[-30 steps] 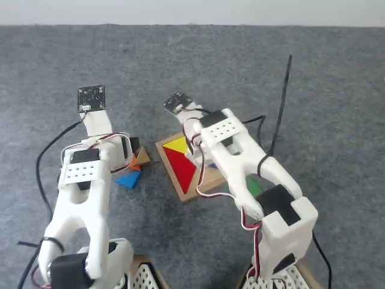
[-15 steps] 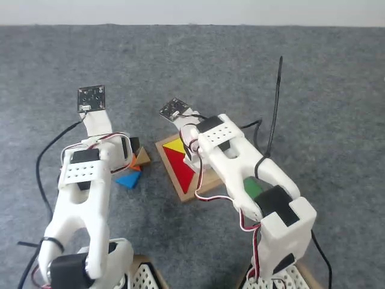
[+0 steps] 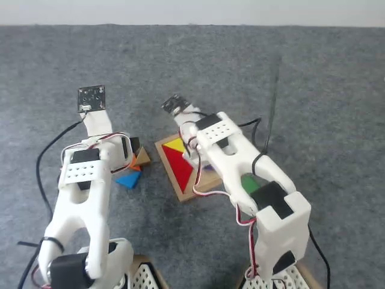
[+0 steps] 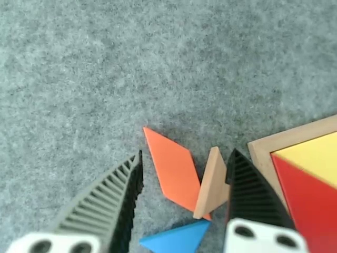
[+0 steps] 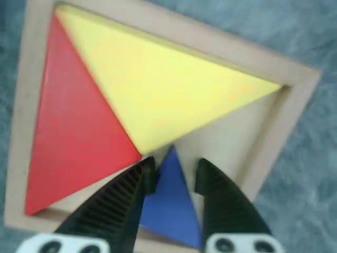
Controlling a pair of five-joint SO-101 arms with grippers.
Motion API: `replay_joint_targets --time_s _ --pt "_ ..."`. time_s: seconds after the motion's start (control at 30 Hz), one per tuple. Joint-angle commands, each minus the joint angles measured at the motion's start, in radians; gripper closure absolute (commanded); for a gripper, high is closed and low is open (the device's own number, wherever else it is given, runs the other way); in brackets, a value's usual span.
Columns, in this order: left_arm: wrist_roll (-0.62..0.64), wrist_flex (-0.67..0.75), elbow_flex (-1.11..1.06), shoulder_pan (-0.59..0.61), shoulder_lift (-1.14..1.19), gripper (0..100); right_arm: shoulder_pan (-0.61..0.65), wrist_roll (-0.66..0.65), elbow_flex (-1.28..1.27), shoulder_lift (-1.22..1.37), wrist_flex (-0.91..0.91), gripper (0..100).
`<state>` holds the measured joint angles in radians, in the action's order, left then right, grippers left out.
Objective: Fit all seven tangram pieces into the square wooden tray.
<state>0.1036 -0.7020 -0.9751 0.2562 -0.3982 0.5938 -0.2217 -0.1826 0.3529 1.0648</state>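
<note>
The square wooden tray (image 5: 295, 100) holds a red triangle (image 5: 73, 126) and a yellow triangle (image 5: 158, 89). My right gripper (image 5: 174, 176) hangs over the tray's bare corner, closing on a dark blue triangle (image 5: 171, 211) whose tip meets the other two. In the high view the right arm (image 3: 219, 135) covers much of the tray (image 3: 180, 191). My left gripper (image 4: 186, 155) is open, low over an orange parallelogram (image 4: 174, 171), a wood-coloured piece (image 4: 213, 182) standing on edge and a light blue triangle (image 4: 176, 237), just left of the tray (image 4: 263, 150).
A green piece (image 3: 249, 183) lies on the grey carpet right of the tray, half hidden by the right arm. A thin black cable (image 3: 274, 114) runs up behind that arm. Open carpet stretches across the far side and the right.
The right arm has shifted slightly left over the tray, and its cable has swung with it. The left arm has not moved.
</note>
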Motion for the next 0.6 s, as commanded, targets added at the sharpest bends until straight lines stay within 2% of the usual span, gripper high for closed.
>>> replay_joint_targets --time_s 0.0,0.2,0.33,0.57 --pt "-0.008 0.017 0.007 -0.006 -0.034 75 0.012 0.02 0.005 0.005 0.01 95.2" --pt "-0.008 0.017 0.007 -0.006 -0.034 75 0.012 0.021 0.006 0.002 0.015 95.2" --pt "-0.008 0.017 0.007 -0.005 -0.034 75 0.012 0.021 0.04 -0.018 0.085 99.5" --pt "-0.008 0.018 0.007 -0.005 -0.034 75 -0.004 0.023 0.041 -0.154 0.209 99.1"
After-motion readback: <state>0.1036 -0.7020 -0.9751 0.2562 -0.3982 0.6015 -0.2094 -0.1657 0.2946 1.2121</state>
